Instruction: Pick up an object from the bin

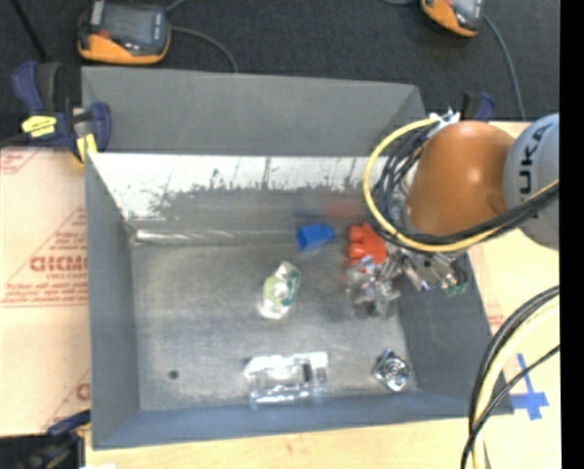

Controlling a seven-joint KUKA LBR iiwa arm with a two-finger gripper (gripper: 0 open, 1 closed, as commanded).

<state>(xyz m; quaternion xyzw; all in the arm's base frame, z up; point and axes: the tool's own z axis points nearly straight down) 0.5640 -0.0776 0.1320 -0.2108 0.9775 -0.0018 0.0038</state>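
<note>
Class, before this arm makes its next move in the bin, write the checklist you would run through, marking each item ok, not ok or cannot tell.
1. Tool is within the walls of the bin, at its right side: ok.
2. Tool already grips something: cannot tell.
3. Orange thing lies close behind the tool; whether they touch: cannot tell.
4. Blue block lies apart from the tool, to its left: ok.
5. Clear packet and silvery crumpled piece lie by the front wall, apart from the tool: ok.

left floor (189, 301) bare; orange block (363, 244) rightward
</note>
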